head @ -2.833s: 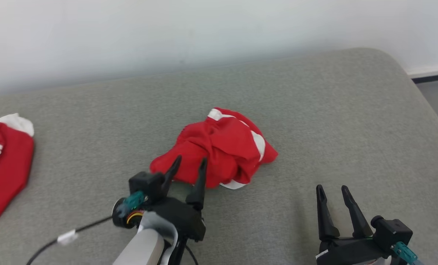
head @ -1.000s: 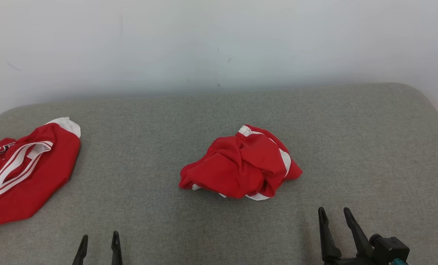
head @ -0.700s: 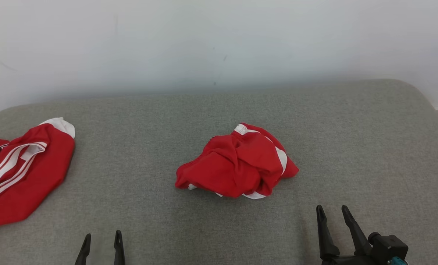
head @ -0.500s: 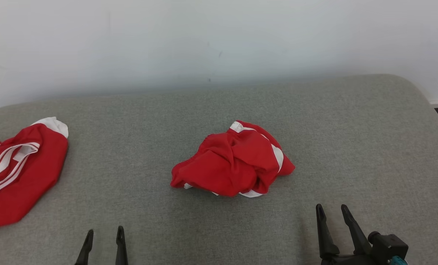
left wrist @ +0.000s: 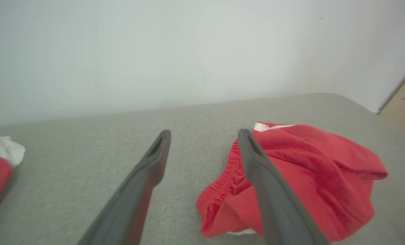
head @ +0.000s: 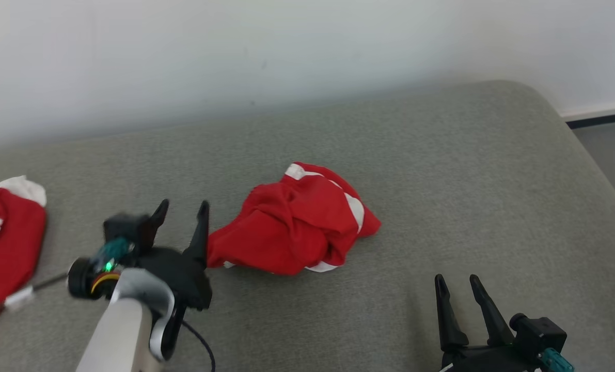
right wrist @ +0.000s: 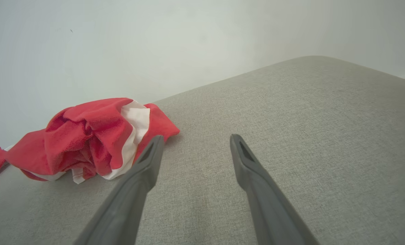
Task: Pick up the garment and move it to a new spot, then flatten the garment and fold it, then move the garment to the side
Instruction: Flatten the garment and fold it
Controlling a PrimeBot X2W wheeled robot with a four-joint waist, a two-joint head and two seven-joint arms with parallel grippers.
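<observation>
Both jaws apart, empty. Left gripper at left edge of garment, mid cushion; right gripper near front edge.

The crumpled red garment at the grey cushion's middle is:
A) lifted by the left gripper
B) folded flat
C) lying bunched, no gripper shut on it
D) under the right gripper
C: the crumpled red garment lies bunched on the grey cushion, the left gripper open beside it.

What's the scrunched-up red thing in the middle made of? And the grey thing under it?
The red garment looks like thin soft cloth, maybe sports knit: matte, loose folds. The grey surface looks like woven upholstery, probably padded: speckled weave, rounded corner.
</observation>
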